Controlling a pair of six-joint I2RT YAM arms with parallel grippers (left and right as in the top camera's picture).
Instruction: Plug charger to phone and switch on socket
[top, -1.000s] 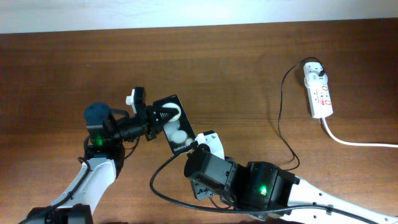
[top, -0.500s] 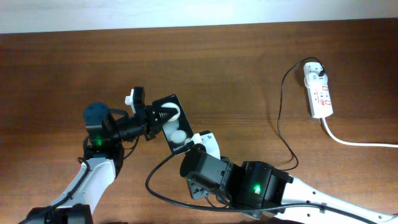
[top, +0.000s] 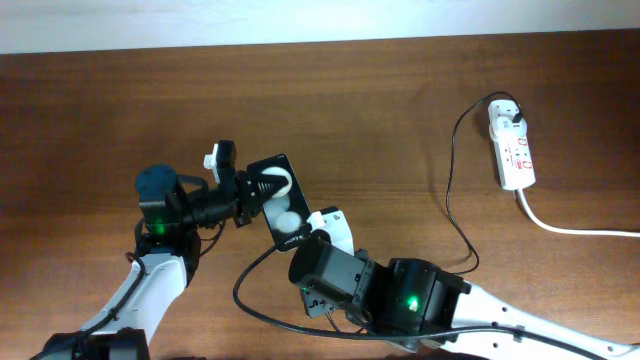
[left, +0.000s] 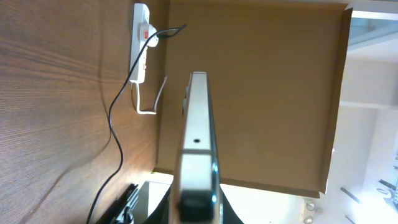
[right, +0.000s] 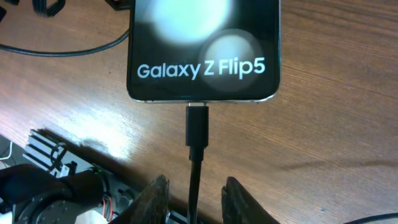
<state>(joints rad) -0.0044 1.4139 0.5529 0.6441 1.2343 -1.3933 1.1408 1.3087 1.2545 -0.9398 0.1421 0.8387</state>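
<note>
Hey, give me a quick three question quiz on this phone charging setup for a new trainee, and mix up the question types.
1. True or false: the charger has its connector seated in the end of the phone.
2. Multiple choice: the right fingers are A) clamped on the charger cable, B) apart, one on each side of the cable, C) gripping the phone.
3. Fill in: the white lettering on the phone reads ___.

Key: 1 true. 2 B. 3 Galaxy Z Flip5.
</note>
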